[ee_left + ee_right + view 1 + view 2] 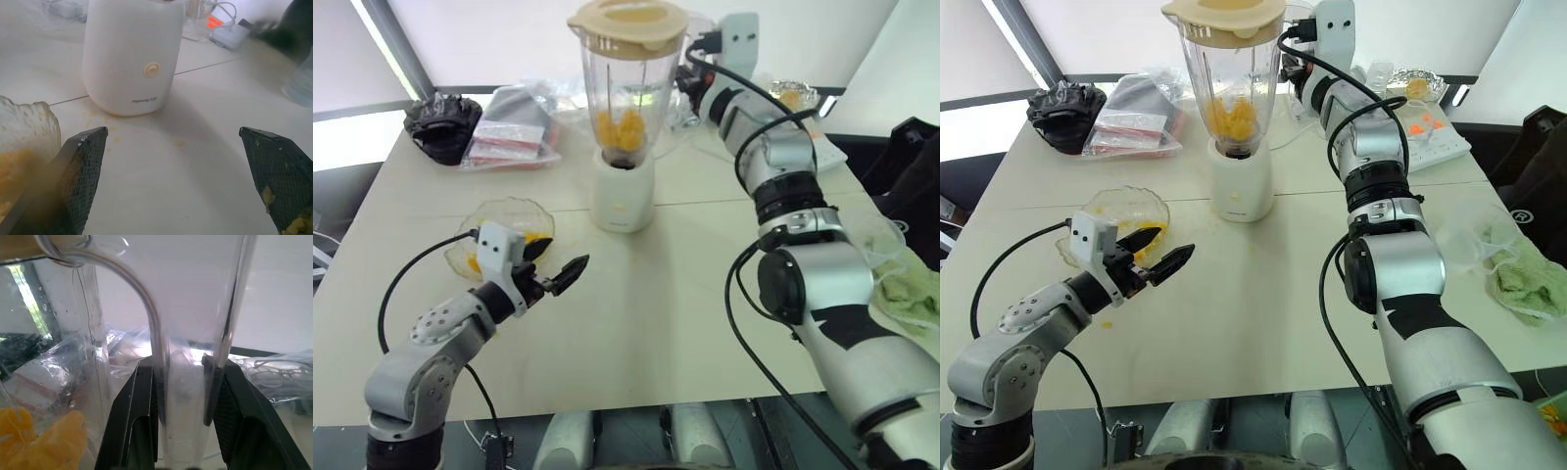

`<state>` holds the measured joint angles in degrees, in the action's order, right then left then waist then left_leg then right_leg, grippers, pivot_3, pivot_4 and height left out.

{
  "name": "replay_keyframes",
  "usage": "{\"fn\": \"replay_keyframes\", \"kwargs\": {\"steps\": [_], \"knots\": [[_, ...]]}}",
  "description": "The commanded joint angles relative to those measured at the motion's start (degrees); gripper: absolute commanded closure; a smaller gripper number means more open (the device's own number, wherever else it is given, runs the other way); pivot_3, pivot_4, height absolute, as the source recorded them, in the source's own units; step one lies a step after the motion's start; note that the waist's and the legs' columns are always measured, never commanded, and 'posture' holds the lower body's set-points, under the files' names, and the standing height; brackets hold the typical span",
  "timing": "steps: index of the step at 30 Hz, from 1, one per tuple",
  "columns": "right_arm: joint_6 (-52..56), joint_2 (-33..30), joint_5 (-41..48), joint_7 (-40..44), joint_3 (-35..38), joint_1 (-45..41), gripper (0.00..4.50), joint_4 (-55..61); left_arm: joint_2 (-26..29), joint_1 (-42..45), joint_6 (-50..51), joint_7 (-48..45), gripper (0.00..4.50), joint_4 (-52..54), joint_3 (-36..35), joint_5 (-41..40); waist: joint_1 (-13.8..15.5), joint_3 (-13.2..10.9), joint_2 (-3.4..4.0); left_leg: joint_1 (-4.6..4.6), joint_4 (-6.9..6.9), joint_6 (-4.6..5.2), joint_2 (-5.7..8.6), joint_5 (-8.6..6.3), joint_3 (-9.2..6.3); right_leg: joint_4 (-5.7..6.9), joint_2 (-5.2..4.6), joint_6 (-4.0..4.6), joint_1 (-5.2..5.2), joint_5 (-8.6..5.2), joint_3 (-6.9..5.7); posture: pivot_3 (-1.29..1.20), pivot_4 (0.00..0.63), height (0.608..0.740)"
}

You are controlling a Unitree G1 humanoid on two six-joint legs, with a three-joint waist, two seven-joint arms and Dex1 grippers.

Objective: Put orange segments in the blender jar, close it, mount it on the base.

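Clear plastic blender jar (628, 93) seated upright on the white base (623, 191), near the middle of the pale desk (685, 294), capped with a cream lid (628, 24). Orange segments (622, 127) heaped low inside, around the blade zone. Handle (188, 382) on the jar's right side pinched between the black fingers (139, 416) of the right tool (180, 396), pads pressed against the handle's clear upright bar. Left tool (555, 266) spread wide, hovering low over the desk just beside a wavy glass bowl (509, 217) with orange pulp left in it; bits of pulp stuck to one fingertip (281, 196).

Judged as late in the task: fruit in, lid on, jar apparently mounted, perhaps needing only a seating twist.

Handling, as a judgement: stiff, smooth and likely slippery plastic, light for its bulk but top-heavy on the squat base, so prone to tipping under a sideways push. Best held at the handle, on its bar, as now; walls too wide and slick for a pinch. Segments soft, wet and easily crushed, sticky on the pads. Lid possibly loose; worth avoiding upward knocks.
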<state>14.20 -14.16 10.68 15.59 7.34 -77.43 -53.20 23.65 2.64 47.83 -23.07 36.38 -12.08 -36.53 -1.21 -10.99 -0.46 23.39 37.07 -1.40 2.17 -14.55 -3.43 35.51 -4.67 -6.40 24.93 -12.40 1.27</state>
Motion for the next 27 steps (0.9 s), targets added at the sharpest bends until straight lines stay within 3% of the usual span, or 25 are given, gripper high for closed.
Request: {"fn": "replay_keyframes", "kwargs": {"steps": [1, 15, 27], "knots": [[-2.5, 0.5, -0.5, 0.1, 0.4, -2.5, 3.60, 0.6, 0.5, -0.4, -1.6, 0.8, 0.02, 2.5, 0.7, 0.3, -0.1, 0.0, 0.00, -0.01, 0.00, 0.00, 0.00, 0.00, 0.00, 0.00, 0.00, 0.01, 0.00, 0.01, 0.00, 0.00, 0.150, 0.740], [3.0, 2.1, -1.1, -0.2, -1.0, 4.0, 3.60, 11.7, 1.5, 0.4, -2.0, 1.9, 0.02, 1.6, 1.8, 0.2, 0.0, 0.0, 0.01, -0.03, 0.02, -0.06, -0.01, 0.04, -0.01, 0.12, 0.04, 0.04, 0.02, 0.02, 0.00, 0.00, 0.150, 0.740], [2.4, 2.0, -2.9, 0.5, -1.8, 6.8, 3.60, 9.0, 2.3, 1.2, -2.0, 2.1, 0.02, 0.6, 2.5, 1.1, 0.0, 0.0, 0.00, -0.04, 0.02, -0.06, -0.01, 0.04, 0.01, 0.17, 0.05, 0.04, 0.04, 0.02, 0.01, 0.00, 0.150, 0.740]]}}
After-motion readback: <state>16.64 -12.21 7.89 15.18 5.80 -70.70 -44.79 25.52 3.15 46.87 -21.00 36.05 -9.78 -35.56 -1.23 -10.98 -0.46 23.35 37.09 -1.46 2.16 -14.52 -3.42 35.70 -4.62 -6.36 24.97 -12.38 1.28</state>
